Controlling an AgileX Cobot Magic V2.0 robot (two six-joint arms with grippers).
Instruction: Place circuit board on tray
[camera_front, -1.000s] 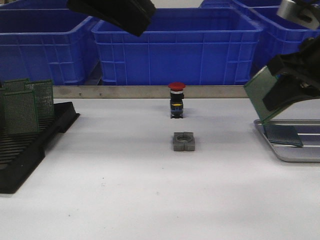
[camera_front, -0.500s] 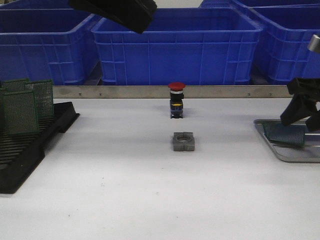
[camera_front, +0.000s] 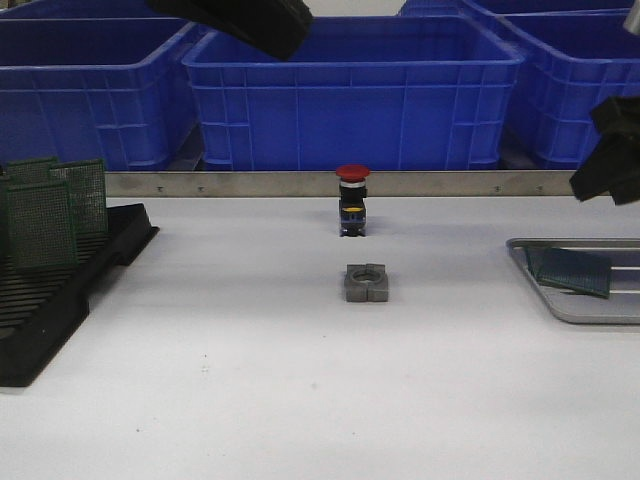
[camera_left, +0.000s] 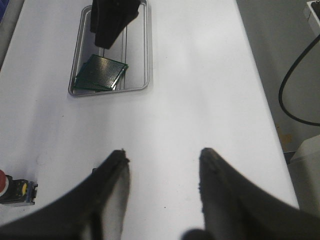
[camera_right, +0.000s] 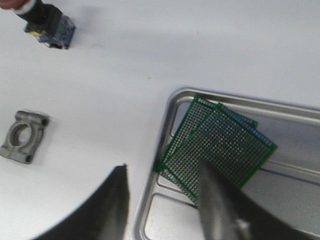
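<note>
The silver-grey ridged tray (camera_front: 572, 312) lies at the table's right edge. Two green circuit boards (camera_front: 570, 270) lie flat in it, overlapping, at its near-left end. They also show in the right wrist view (camera_right: 220, 145) and the left wrist view (camera_left: 102, 72). My right gripper (camera_front: 605, 170) hangs open and empty above the tray; in its wrist view (camera_right: 162, 167) the jaws straddle the tray rim (camera_right: 167, 120). My left gripper (camera_left: 163, 151) is open and empty, high above the table's middle, at the top of the front view (camera_front: 250, 20).
A black slotted rack (camera_front: 60, 300) at the left holds upright green boards (camera_front: 45, 215). A red push-button (camera_front: 353, 200) and a grey metal clamp (camera_front: 367, 283) sit mid-table. Blue plastic bins (camera_front: 350, 90) line the back behind a metal rail.
My right gripper held a board tilted over the tray, laid it on the board in the tray, let go, and has risen up and to the right. The left arm barely moved.
</note>
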